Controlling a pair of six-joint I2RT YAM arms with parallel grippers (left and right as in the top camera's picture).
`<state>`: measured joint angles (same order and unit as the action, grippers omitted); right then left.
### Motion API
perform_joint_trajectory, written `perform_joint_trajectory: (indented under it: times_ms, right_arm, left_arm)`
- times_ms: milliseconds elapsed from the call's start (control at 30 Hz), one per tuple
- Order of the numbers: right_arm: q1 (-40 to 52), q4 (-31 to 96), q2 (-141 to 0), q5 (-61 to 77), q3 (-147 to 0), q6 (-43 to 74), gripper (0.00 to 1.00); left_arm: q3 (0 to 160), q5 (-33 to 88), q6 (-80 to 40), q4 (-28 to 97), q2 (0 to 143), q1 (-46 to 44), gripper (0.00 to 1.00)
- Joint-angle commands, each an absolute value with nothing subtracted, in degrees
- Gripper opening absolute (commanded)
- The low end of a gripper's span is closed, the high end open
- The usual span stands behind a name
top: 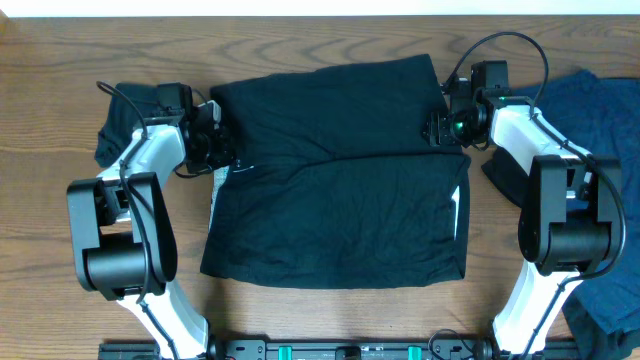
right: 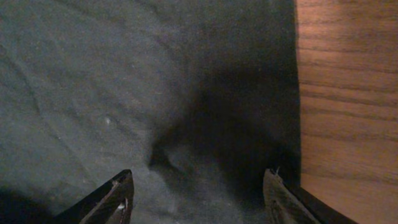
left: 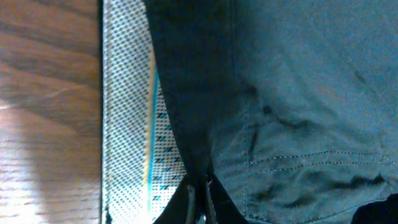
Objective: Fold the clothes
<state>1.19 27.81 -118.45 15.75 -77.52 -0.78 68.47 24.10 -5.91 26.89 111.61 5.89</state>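
The table (top: 60, 120) is brown wood with a long, wavy grain and a dull sheen. In the middle of it lies the black garment (top: 340, 200), a soft matte cloth spread in a rough rectangle. A crease runs across it, where an upper layer lies slightly askew over the lower one. Its surface is mostly smooth, with shallow wrinkles.

At the table's right edge sits a heap of navy cloth (top: 600, 110), loosely rumpled. A smaller dark piece (top: 115, 130) is bunched behind the left arm.

The left gripper (left: 199, 202) is clenched on a fold at the black garment's left edge, with the fabric pinched between its fingers. The right gripper (right: 199, 199) hangs with its jaws wide apart over the garment's upper right corner, near the bare wood, and grips nothing.

Beside the pinched fold, a white dotted mesh lining (left: 127, 124) shows, with a thin teal and yellow stripe (left: 152, 124) along it. Rows of fine stitching (left: 298, 163) cross the dark cloth.
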Motion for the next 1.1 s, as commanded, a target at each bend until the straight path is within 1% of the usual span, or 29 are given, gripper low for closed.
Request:
perform_joint_trajectory:
  times_ms: [0, 133, 433, 567, 600, 633, 667, 700, 767, 800, 833, 900, 933, 1000, 1033, 1067]
  right_arm:
    - [1.04, 28.08, -119.68, 14.79, -77.23, -1.17, 0.65]
    - [1.04, 28.05, -119.68, 14.79, -77.23, -1.17, 0.65]
    - [1.04, 27.77, -119.68, 14.79, -77.25, -1.19, 0.65]
    - [0.54, 28.51, -118.69, 15.57, -79.29, -1.17, 0.66]
    - [0.49, 29.80, -118.17, 16.27, -80.79, -1.17, 0.66]
    - [0.43, 31.07, -117.64, 16.56, -82.04, -1.17, 0.66]
    - [0.43, 32.60, -117.19, 16.53, -83.42, -1.19, 0.67]
    - [0.40, 34.79, -116.46, 16.51, -85.12, -1.54, 0.68]
    - [0.45, 40.32, -115.00, 16.25, -88.68, -2.42, 0.68]
    - [0.43, 43.20, -114.37, 16.25, -90.15, -2.39, 0.68]
    - [0.38, 46.09, -113.84, 16.25, -91.42, -2.31, 0.68]
    - [0.25, 50.94, -113.23, 15.99, -92.92, -0.62, 0.62]
    - [0.16, 53.01, -113.08, 15.88, -93.01, 0.78, 0.53]
    - [0.12, 57.17, -113.23, 15.88, -92.84, 3.16, 0.25]
    - [0.14, 58.37, -113.49, 15.90, -92.38, 3.66, 0.15]
    - [0.25, 59.46, -113.56, 15.88, -91.33, 4.27, 0.11]
  left_arm:
    - [68.38, 24.82, -5.56, 27.57, 108.44, 7.38, 0.06]
    - [68.38, 22.87, -5.58, 28.03, 106.00, 8.64, 0.06]
    - [68.34, 20.88, -5.58, 28.21, 107.24, 8.56, 0.07]
    - [68.34, 16.97, -5.58, 28.86, 107.50, 8.56, 0.08]
    - [68.34, 15.73, -5.58, 29.15, 107.50, 8.56, 0.12]
    - [68.34, 15.31, -5.58, 29.34, 107.48, 8.56, 0.13]
    - [68.34, 15.33, -5.58, 29.52, 107.50, 8.56, 0.17]
    - [68.36, 15.33, -5.58, 29.54, 107.48, 8.56, 0.28]
    - [68.34, 15.35, -5.58, 29.47, 107.48, 8.56, 0.41]
    - [68.36, 15.35, -5.61, 29.50, 107.48, 8.56, 0.46]
    - [68.36, 15.38, -5.63, 29.52, 107.48, 8.56, 0.47]
    - [68.36, 15.40, -5.63, 29.61, 107.46, 8.56, 0.47]
    - [68.36, 15.42, -5.72, 29.78, 107.46, 8.56, 0.47]
    - [68.38, 15.42, -6.28, 30.44, 107.35, 8.56, 0.46]
    - [68.36, 15.42, -6.50, 30.89, 107.28, 8.56, 0.45]
    - [68.36, 15.38, -7.14, 31.35, 107.15, 8.56, 0.45]
